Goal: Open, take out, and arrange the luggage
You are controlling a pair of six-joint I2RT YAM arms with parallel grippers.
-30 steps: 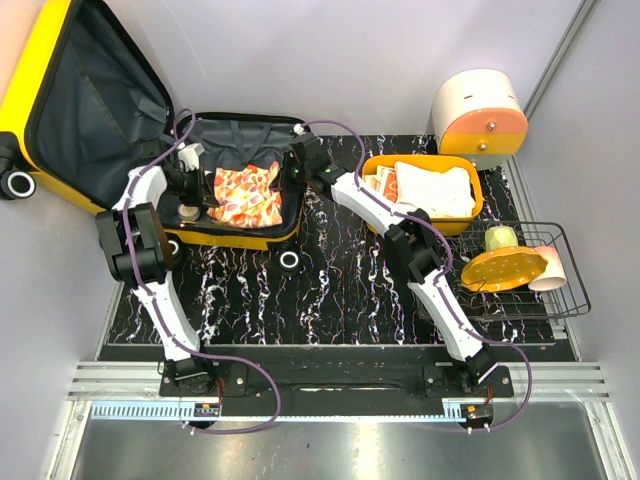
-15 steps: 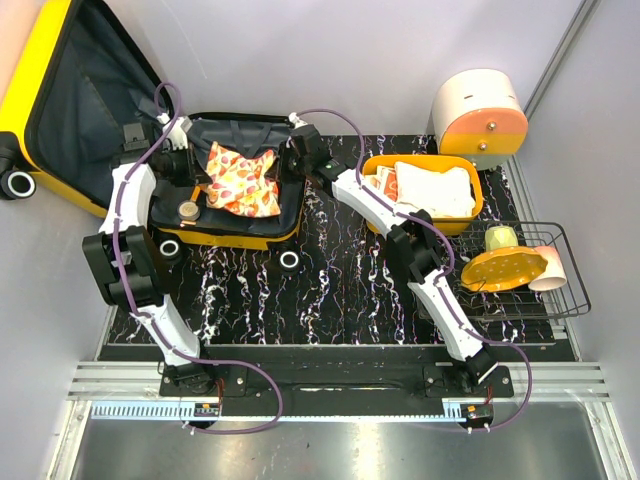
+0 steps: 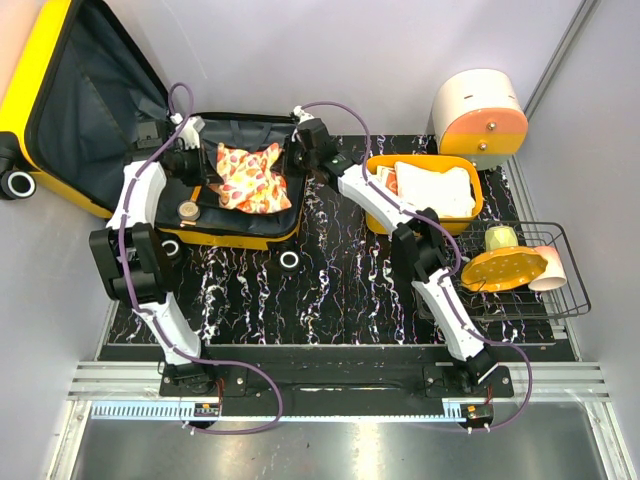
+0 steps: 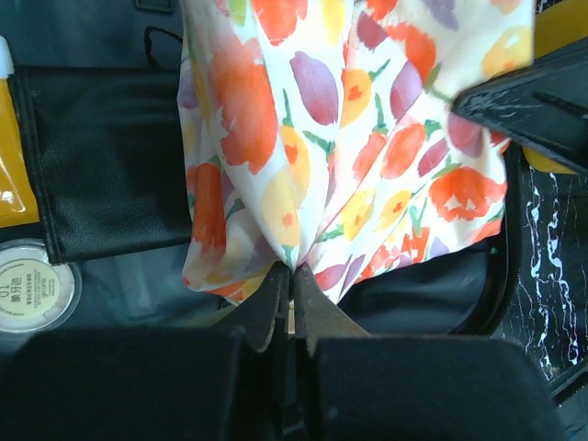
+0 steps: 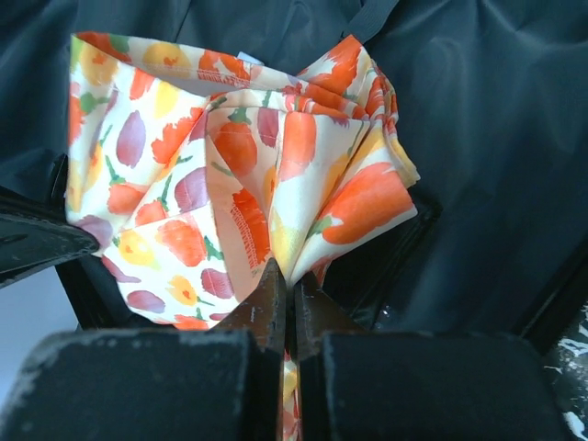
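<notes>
Where the two arms are bolted at the near edge of the counter (image 3: 330, 290), both stretch away toward its far left corner. By the right edge stands a black wire rack (image 3: 560, 300) with an orange dotted plate (image 3: 503, 268) in it. Just beyond that is a small yellow basket (image 3: 445, 229) of folded white cloths. Farther off, the luggage (image 3: 235, 240) lies open at the far left corner, its base flat on the counter and its lid tipped back past the left edge. Over the dark lining a tulip-print cloth (image 3: 248, 178) is held up from both sides. The left arm's (image 3: 140, 195) jaws are pinching its left edge, and the right arm's (image 3: 370, 200) jaws are pinching its right edge. A round tin (image 3: 188, 210) sits in the base near the left arm. At the far right corner stands a cream-and-orange drum box (image 3: 480, 110).
</notes>
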